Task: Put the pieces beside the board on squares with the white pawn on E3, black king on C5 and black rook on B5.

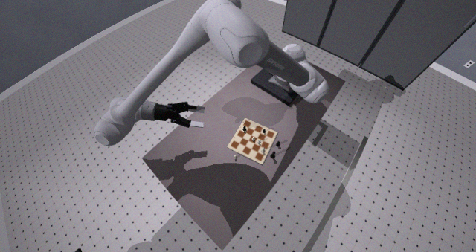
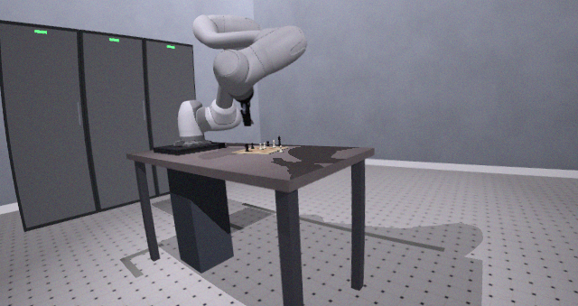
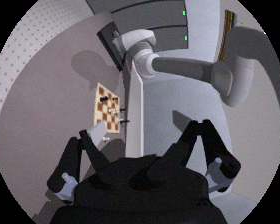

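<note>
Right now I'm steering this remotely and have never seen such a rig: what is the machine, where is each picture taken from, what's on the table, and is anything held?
The machine is one grey jointed arm bolted to a dark base plate on a table. Its tool, black with two fingers, stands wide open and holds nothing.

One picture looks down from above, one from the side across the room, and one from the arm's wrist, past the tool.

On the table lies a chessboard with a few pieces on it. Beside it stand a white pawn and two black pieces; which is king or rook is too small to tell.
</note>
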Robot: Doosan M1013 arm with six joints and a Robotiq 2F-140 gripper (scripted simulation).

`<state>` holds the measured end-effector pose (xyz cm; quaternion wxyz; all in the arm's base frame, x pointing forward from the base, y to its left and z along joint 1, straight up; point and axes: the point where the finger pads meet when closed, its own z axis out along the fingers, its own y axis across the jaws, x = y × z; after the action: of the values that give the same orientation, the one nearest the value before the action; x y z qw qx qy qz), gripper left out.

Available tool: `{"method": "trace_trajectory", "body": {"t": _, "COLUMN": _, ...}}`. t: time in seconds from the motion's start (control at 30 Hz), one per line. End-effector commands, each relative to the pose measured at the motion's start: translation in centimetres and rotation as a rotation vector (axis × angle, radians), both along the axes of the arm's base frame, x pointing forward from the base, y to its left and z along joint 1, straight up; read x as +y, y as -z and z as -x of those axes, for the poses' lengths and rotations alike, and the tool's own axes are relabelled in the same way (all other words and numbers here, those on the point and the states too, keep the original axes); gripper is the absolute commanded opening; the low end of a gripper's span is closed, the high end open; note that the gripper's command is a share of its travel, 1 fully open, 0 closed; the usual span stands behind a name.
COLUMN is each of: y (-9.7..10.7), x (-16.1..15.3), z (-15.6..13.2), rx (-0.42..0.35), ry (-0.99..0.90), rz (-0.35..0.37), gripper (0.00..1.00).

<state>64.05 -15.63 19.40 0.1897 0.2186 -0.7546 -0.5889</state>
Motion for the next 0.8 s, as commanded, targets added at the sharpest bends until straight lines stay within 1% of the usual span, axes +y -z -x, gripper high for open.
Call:
{"method": "trace_trajectory", "body": {"t": 0.0, "y": 3.2, "x": -0.2, "z": 1.5, "rx": 0.174, "ry": 0.153, "rz": 0.155, "gripper": 1.00}}
{"method": "trace_trajectory", "body": {"t": 0.03, "y": 3.2, "x": -0.2, "z": 1.5, "rx": 0.180, "ry": 0.158, "rz": 0.160, "gripper": 1.00}}
{"method": "trace_trajectory", "body": {"t": 0.07, "y": 4.6, "x": -0.3, "z": 2.2, "rx": 0.250, "ry": 0.213, "rz": 0.210, "gripper": 1.00}}
{"method": "trace_trajectory", "body": {"t": 0.13, "y": 4.6, "x": -0.3, "z": 2.2, "rx": 0.266, "ry": 0.226, "rz": 0.223, "gripper": 1.00}}
{"method": "trace_trajectory", "body": {"t": 0.17, "y": 6.0, "x": -0.4, "z": 2.9, "rx": 0.353, "ry": 0.296, "rz": 0.283, "gripper": 1.00}}
{"method": "trace_trajectory", "body": {"t": 0.27, "y": 6.0, "x": -0.4, "z": 2.9, "rx": 0.353, "ry": 0.296, "rz": 0.283, "gripper": 1.00}}
{"method": "trace_trajectory", "body": {"t": 0.33, "y": 8.6, "x": -0.5, "z": 4.4, "rx": 0.531, "ry": 0.431, "rz": 0.390, "gripper": 1.00}}
{"method": "trace_trajectory", "body": {"t": 0.4, "y": 8.6, "x": -0.5, "z": 4.4, "rx": 0.531, "ry": 0.431, "rz": 0.390, "gripper": 1.00}}
{"method": "trace_trajectory", "body": {"t": 0.43, "y": 9.9, "x": -0.6, "z": 5.2, "rx": 0.618, "ry": 0.496, "rz": 0.436, "gripper": 1.00}}
{"method": "trace_trajectory", "body": {"t": 0.47, "y": 9.9, "x": -0.6, "z": 5.2, "rx": 0.618, "ry": 0.496, "rz": 0.436, "gripper": 1.00}}
{"method": "trace_trajectory", "body": {"t": 0.5, "y": 11.0, "x": -0.6, "z": 5.9, "rx": 0.702, "ry": 0.557, "rz": 0.478, "gripper": 1.00}}
{"method": "trace_trajectory", "body": {"t": 0.53, "y": 11.0, "x": -0.6, "z": 5.9, "rx": 0.702, "ry": 0.557, "rz": 0.478, "gripper": 1.00}}
{"method": "trace_trajectory", "body": {"t": 0.57, "y": 12.1, "x": -0.7, "z": 6.6, "rx": 0.782, "ry": 0.613, "rz": 0.514, "gripper": 1.00}}
{"method": "trace_trajectory", "body": {"t": 0.6, "y": 12.1, "x": -0.7, "z": 6.6, "rx": 0.782, "ry": 0.613, "rz": 0.514, "gripper": 1.00}}
{"method": "trace_trajectory", "body": {"t": 0.63, "y": 13.0, "x": -0.7, "z": 7.3, "rx": 0.857, "ry": 0.665, "rz": 0.546, "gripper": 1.00}}
{"method": "trace_trajectory", "body": {"t": 0.67, "y": 13.0, "x": -0.7, "z": 7.3, "rx": 0.857, "ry": 0.665, "rz": 0.546, "gripper": 1.00}}
{"method": "trace_trajectory", "body": {"t": 0.73, "y": 14.6, "x": -0.7, "z": 8.5, "rx": 0.986, "ry": 0.753, "rz": 0.596, "gripper": 1.00}}
{"method": "trace_trajectory", "body": {"t": 0.77, "y": 14.6, "x": -0.7, "z": 8.5, "rx": 0.986, "ry": 0.753, "rz": 0.596, "gripper": 1.00}}
